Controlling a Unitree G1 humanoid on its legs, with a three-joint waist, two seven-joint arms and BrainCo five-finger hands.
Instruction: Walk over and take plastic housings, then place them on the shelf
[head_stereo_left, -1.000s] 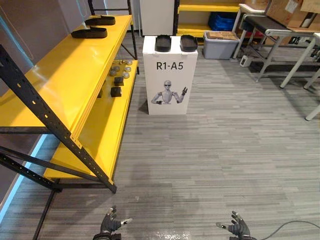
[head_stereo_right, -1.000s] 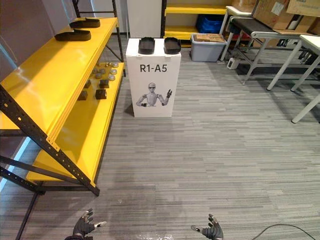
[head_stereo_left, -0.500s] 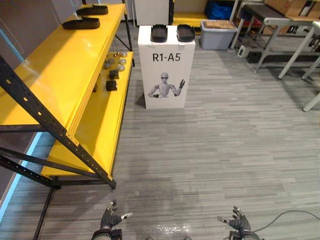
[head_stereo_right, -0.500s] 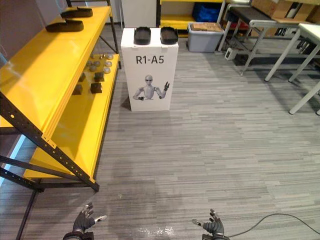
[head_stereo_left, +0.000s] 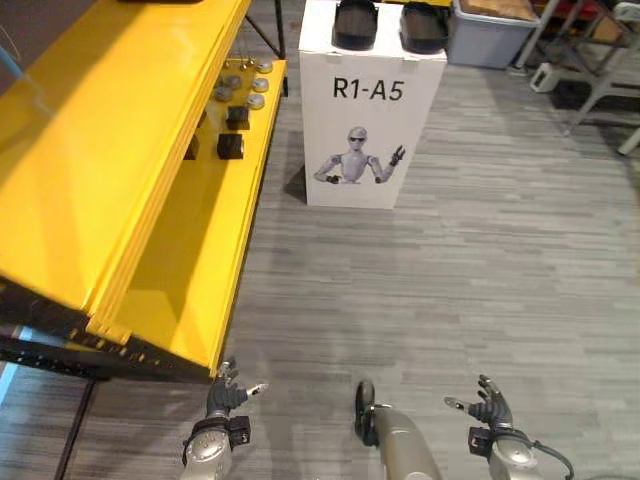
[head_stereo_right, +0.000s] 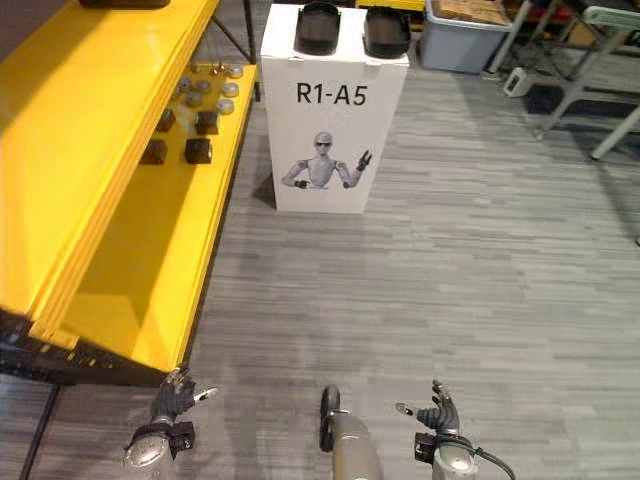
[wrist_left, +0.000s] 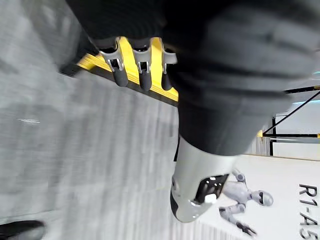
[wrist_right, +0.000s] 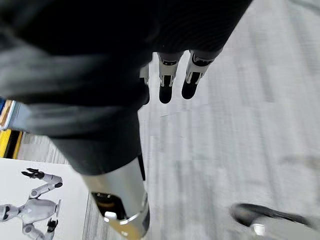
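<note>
Two housings: left housing (head_stereo_left: 355, 22) and right housing (head_stereo_left: 424, 25), both black, are set side by side on top of the white stand (head_stereo_left: 372, 150).
Long axis: each housing is laid lengthwise, pointing away from the robot; the near short ends are turned toward it.
Direction from hands: the stand is found straight ahead across bare floor (head_stereo_left: 480, 270), well apart from both hands; no contact is made.
Left robot hand (head_stereo_left: 225, 392): held low at the body's side, fingers (wrist_left: 132, 65) spread straight, nothing held.
Right robot hand (head_stereo_left: 490, 405): held low on the other side, fingers (wrist_right: 175, 80) likewise loose and straight, nothing held.
Nearer hand: neither is clearly favoured; the stand is placed roughly between the two, so the left housing is judged to fall to the left robot hand and the right housing to the right robot hand.
Yellow shelf (head_stereo_left: 90, 150): run along the robot's left, much nearer the left robot hand; small parts (head_stereo_left: 238, 95) are laid on its lower board.
Grey bin (head_stereo_left: 490, 40): parked behind the stand, to its right.
Step judged: approach is not yet finished; ground ahead must be closed before any reach can be made.
</note>
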